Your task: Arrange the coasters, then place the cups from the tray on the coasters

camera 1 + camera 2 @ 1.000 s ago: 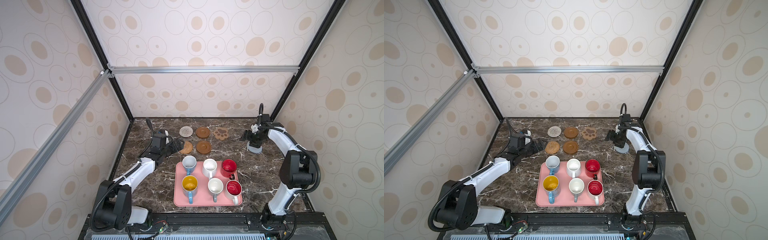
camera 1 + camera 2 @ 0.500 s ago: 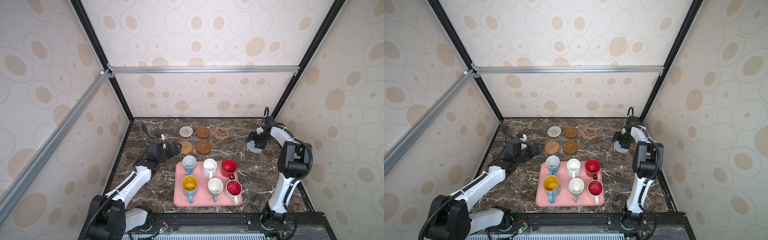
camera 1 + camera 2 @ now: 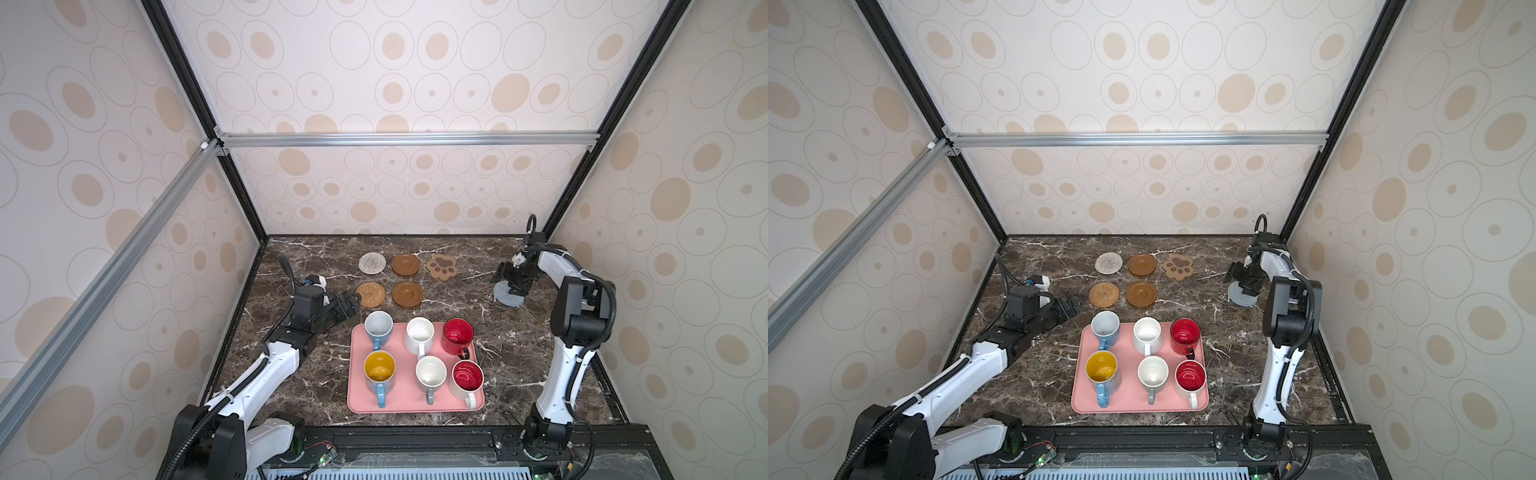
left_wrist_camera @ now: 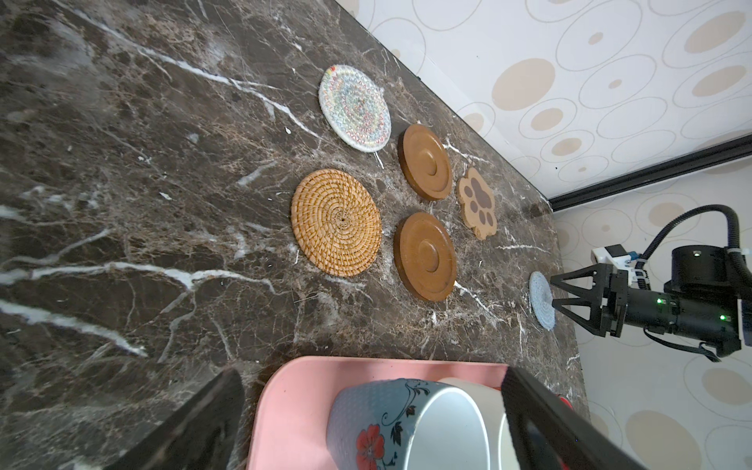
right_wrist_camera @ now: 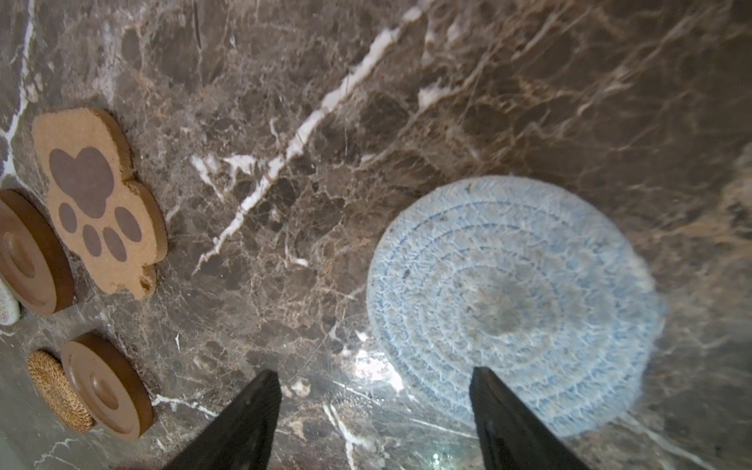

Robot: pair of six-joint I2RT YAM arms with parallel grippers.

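Biggest risk is the tray (image 3: 405,386): my left gripper (image 3: 351,301) hangs fully open and empty just beside its far left corner, so a low reach could shove the tray and rattle all six cups (image 3: 431,372). The cups stand close in two rows, and wide jaws going for the blue cup (image 3: 379,326) may clip the white cup (image 3: 419,332) next to it. Smaller worry, right side: the blue-grey coaster (image 5: 508,301) lies flat on the table (image 3: 519,345), well apart from the other five coasters (image 3: 372,263). My right gripper (image 5: 372,370) sits at its edge, jaws partly spread, gripping nothing. I cannot tell whether a tip touches it. It is a thin soft mat on hard stone, so I judge the tips could skid, fold it or merely push it. Room: the table is bare between that mat and the paw coaster (image 3: 442,267), and the free slot beside the near brown disc (image 3: 407,294) is easy to enter. The right wall (image 3: 665,249) stands close behind the right arm, so there is little swing there.
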